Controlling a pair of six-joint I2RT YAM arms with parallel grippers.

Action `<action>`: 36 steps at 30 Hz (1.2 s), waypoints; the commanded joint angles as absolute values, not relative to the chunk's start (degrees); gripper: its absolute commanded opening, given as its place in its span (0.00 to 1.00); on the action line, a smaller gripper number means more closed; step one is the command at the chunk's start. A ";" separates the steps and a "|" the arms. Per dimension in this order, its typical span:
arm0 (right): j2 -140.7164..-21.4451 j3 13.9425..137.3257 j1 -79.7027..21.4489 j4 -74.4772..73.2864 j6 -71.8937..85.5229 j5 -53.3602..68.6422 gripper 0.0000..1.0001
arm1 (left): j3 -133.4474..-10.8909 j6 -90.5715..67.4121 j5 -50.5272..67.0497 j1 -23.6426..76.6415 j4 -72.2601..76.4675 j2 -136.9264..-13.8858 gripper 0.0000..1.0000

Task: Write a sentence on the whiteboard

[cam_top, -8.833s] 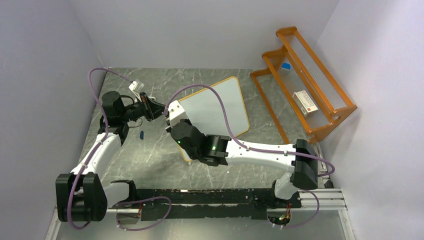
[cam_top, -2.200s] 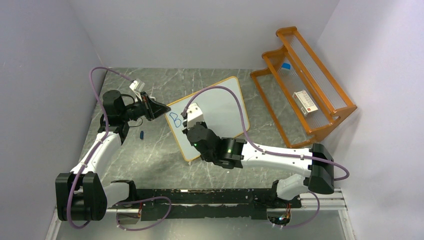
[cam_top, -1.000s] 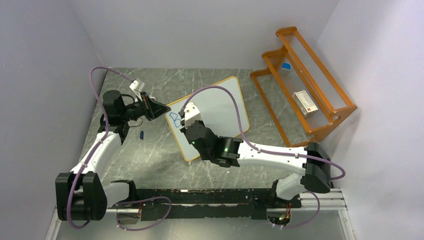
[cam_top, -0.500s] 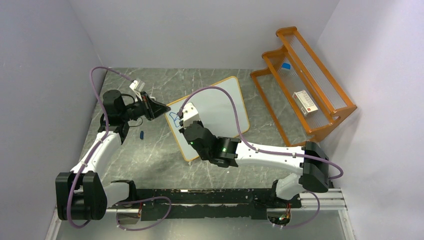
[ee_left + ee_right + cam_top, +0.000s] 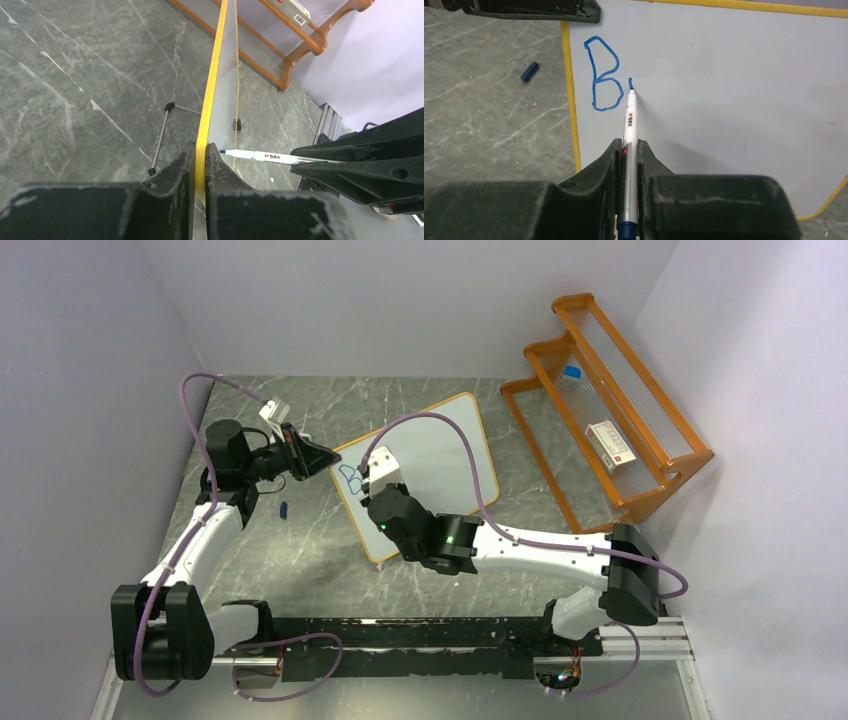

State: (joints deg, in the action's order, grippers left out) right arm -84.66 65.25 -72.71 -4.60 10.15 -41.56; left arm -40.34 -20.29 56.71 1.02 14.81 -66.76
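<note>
Right wrist view: our right gripper (image 5: 627,150) has its jaws closed tight on a marker (image 5: 629,117), whose tip touches the whiteboard (image 5: 734,80) filling the upper right. The sentence (image 5: 604,72) is so far a blue B, upper left, plus a short stroke. Our left gripper (image 5: 200,152) pinches the board's yellow edge. We judge the second letter is under way and needs light, steady pressure.

A gray marbled table (image 5: 300,550) fills the floor of a white-walled booth. At its far right corner an orange wooden rack (image 5: 563,340) stands slanted, with stepped tiers. A small white box with a red label (image 5: 610,444) lies on one tier, and farther back is something with a blue cap (image 5: 572,373), too small to identify. A loose blue pen cap (image 5: 284,509) lies on the table toward the left. A white marker (image 5: 629,117) with printed lettering has a blue tip.
</note>
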 commanded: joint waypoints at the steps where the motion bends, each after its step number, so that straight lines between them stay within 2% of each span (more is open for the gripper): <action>1: -83.64 64.49 -72.29 -7.49 12.17 -41.93 0.00 | -39.81 -17.70 56.44 2.17 9.84 -67.96 0.05; 36: -83.25 64.16 -72.78 -10.14 14.16 -39.86 0.00 | -39.77 -17.75 56.38 2.12 9.76 -68.03 0.05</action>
